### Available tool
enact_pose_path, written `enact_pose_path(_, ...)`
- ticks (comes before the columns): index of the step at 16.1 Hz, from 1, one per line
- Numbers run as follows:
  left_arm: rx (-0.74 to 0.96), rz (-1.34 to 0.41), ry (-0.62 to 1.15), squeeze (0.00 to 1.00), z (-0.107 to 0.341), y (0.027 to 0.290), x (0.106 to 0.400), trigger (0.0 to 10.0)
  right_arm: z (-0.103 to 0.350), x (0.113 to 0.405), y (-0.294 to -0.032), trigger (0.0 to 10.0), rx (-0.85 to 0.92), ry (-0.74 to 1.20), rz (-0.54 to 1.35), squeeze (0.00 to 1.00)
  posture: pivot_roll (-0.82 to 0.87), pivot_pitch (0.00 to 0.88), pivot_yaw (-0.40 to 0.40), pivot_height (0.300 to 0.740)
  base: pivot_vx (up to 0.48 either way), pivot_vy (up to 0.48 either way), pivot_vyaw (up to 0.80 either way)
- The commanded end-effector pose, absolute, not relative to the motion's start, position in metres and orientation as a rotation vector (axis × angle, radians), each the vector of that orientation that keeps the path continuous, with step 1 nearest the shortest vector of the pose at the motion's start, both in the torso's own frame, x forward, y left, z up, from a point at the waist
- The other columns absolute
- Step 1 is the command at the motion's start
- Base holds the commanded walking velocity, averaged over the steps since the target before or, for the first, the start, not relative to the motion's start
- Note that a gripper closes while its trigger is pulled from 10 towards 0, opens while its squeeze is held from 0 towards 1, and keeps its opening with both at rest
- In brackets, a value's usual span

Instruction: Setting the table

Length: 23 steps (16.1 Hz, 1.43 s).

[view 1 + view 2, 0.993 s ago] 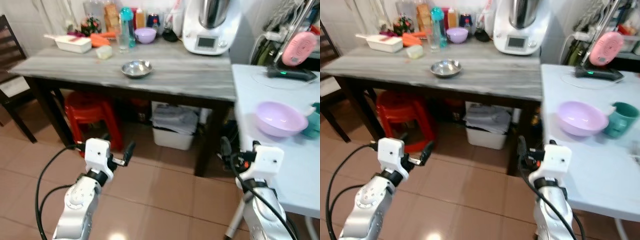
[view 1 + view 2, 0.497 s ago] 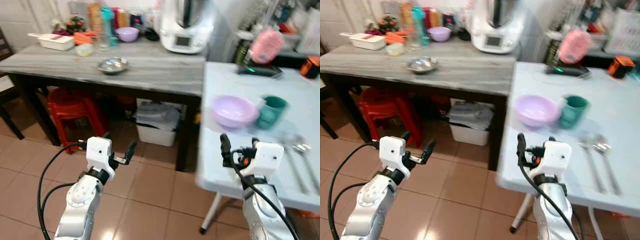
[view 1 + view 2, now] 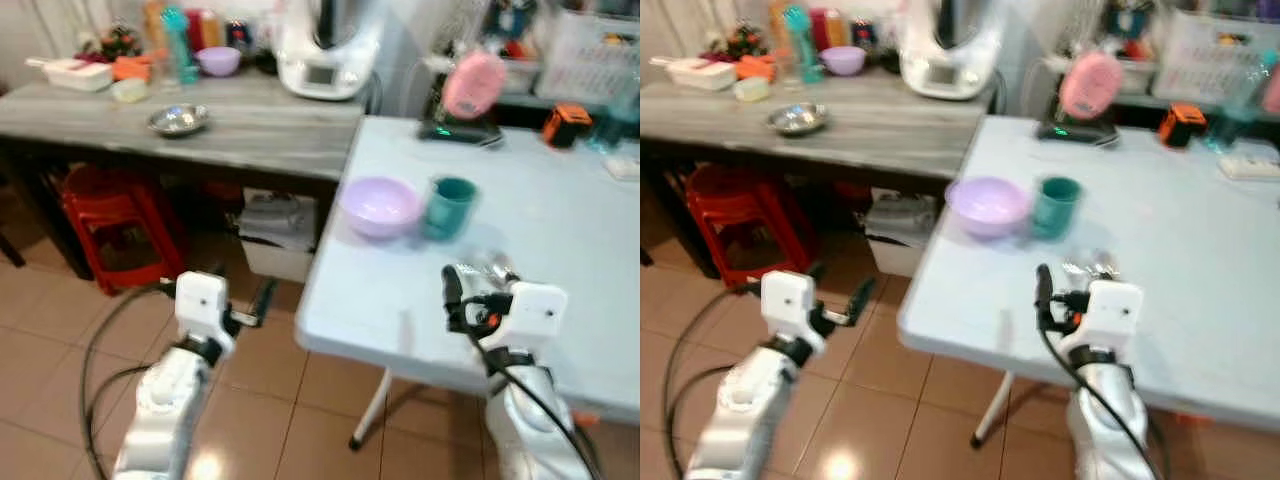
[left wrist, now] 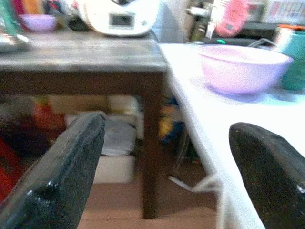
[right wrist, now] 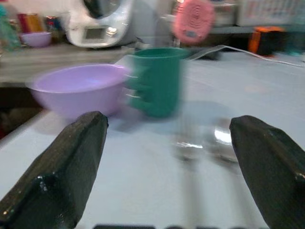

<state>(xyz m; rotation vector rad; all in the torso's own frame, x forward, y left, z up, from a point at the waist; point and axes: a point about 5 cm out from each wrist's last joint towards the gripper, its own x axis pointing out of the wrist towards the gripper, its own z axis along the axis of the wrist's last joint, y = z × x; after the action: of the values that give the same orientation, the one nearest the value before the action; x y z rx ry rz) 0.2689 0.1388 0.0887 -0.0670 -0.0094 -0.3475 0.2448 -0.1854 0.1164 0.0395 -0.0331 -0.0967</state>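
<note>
Everything's a bit smeared with motion blur, so small stuff is hard to read. Far left there's a red stool (image 3: 105, 225) tucked under the grey wooden table (image 3: 250, 135), half lost in shadow, and a metal bowl (image 3: 178, 120) sits on top; the bottles and containers along the back edge are just coloured blobs. The left gripper (image 3: 262, 298) hangs at about table-top height over the tiled floor beside the white table (image 3: 560, 230), fingers spread wide with nothing between them. On the white table, near its left edge, a lilac bowl (image 3: 379, 206) sits just beside a teal mug (image 3: 449, 205). Closer to the robot there's something shiny, probably cutlery (image 5: 202, 143), but it's too blurred to say for sure. The right gripper (image 3: 452, 297) hovers over the table's near edge, also wide open and empty, pointing toward the mug.
</note>
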Motion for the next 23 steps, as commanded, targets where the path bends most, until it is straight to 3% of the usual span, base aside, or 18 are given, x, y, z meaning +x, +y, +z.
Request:
enact_pose_path(1,-0.062,-0.365,-0.022,0.00,0.094,0.140,0.271,10.0,0.119,0.246,-0.184,10.0,0.034,-0.047,-0.092,0.00,-0.02,0.000,0.023,0.740,0.000,0.000,0.00)
enact_pose_path(7,-0.087,-0.422,-0.030,0.00,0.095,0.136,0.268,10.0,0.120,0.246,-0.181,10.0,0.028,-0.055,-0.073,0.00,-0.02,0.000,0.020,0.740,0.000,0.000,0.34)
enact_pose_path(23,-0.107,-0.489,-0.032,0.00,0.095,0.128,0.266,10.0,0.119,0.248,-0.176,10.0,0.019,-0.057,-0.042,0.00,-0.02,0.000,0.024,0.740,0.287,0.000,0.00)
